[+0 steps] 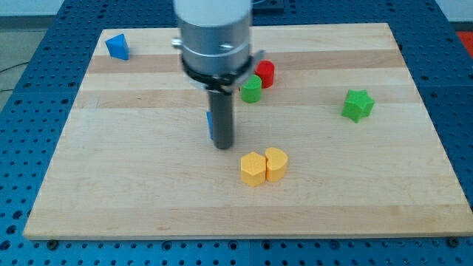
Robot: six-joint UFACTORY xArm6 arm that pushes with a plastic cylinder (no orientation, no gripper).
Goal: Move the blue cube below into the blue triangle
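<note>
The blue triangle (117, 46) lies near the board's top left corner. The blue cube (210, 123) is mostly hidden behind my rod; only a thin blue strip shows at the rod's left side, near the board's middle. My tip (223, 145) rests on the board just right of and slightly below that strip, touching or nearly touching it. The triangle is far up and to the left of the cube.
A red cylinder (265, 73) and a green cylinder (251, 90) touch each other right of the rod. A green star (358, 105) lies at the right. Two yellow blocks (253, 168) (276, 163) sit side by side below and right of my tip. The wooden board (111, 185) rests on a blue pegboard table.
</note>
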